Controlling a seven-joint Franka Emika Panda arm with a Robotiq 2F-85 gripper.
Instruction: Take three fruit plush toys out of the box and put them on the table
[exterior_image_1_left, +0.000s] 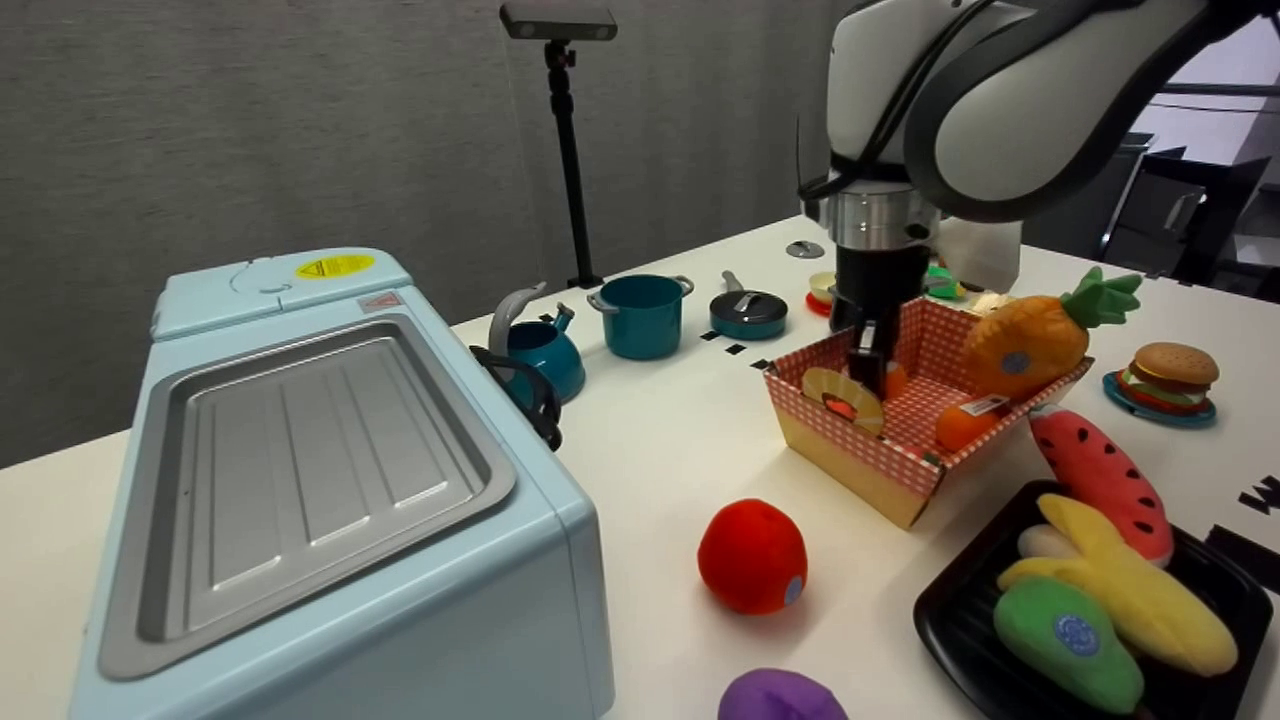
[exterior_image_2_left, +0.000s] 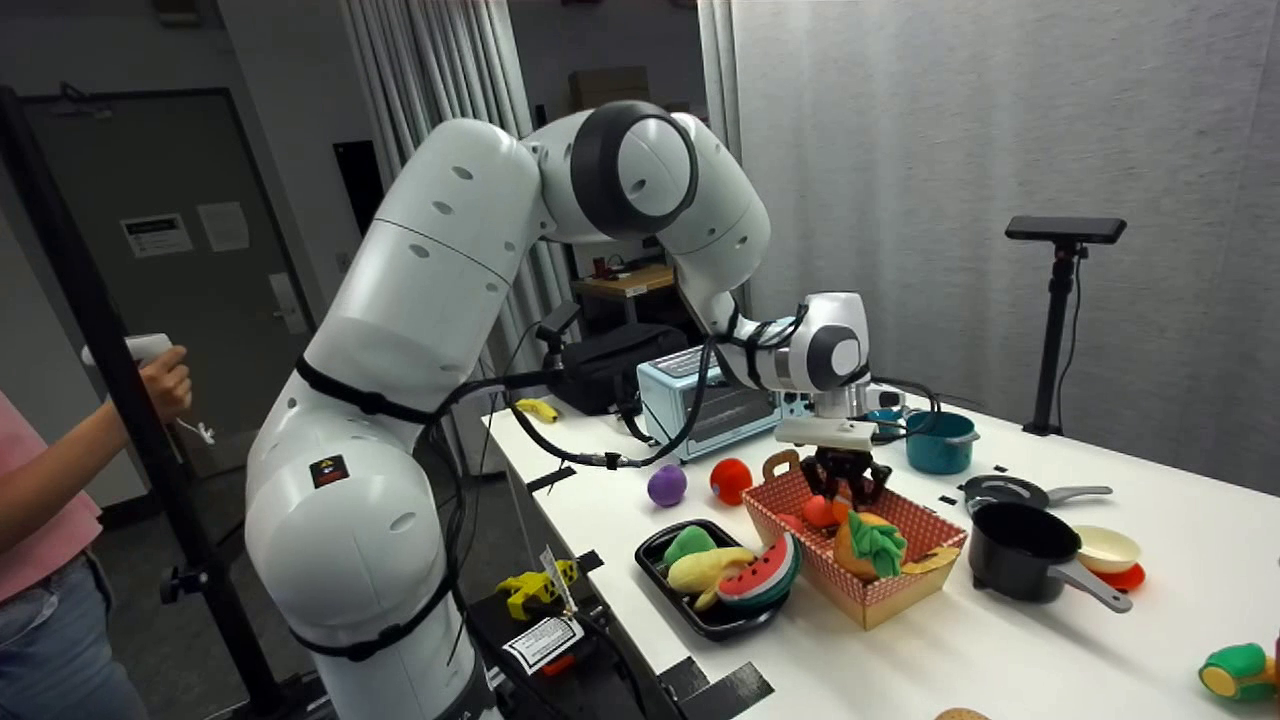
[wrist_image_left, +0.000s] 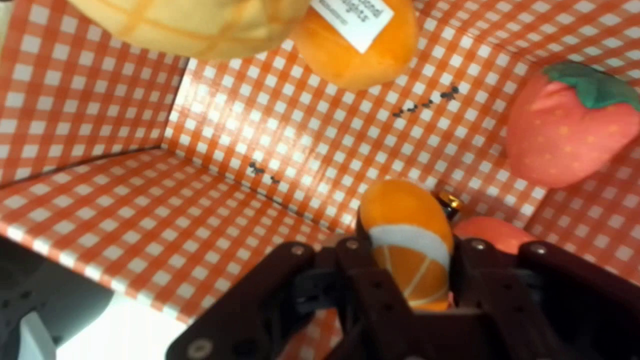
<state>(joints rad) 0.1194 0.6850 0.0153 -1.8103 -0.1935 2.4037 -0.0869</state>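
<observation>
Exterior view: black tray (exterior_image_1_left: 958, 615) just beside the box (exterior_image_1_left: 845, 462), near right; teal pot (exterior_image_1_left: 643, 325) far left. Gripper (wrist_image_left: 406, 225) clasps an orange plush (wrist_image_left: 409, 237).

arm (exterior_image_2_left: 410, 290): white, rounded, dark joint rings (exterior_image_2_left: 597, 175) | cables (exterior_image_2_left: 520, 380): black | gripper (wrist_image_left: 407, 235): black, silver screws (wrist_image_left: 200, 348)

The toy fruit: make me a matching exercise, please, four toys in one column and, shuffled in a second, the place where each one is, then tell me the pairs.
Toys
1. Green fruit toy
2. Strawberry toy
3. Round purple toy
4. Orange toy with a pale band

Places
A. Directly on the white table
B. Between the jaws of the gripper
C. In the black tray
D. In the checked box, clear of the jaws

Pairs: 1-C, 2-D, 3-A, 4-B.
</observation>
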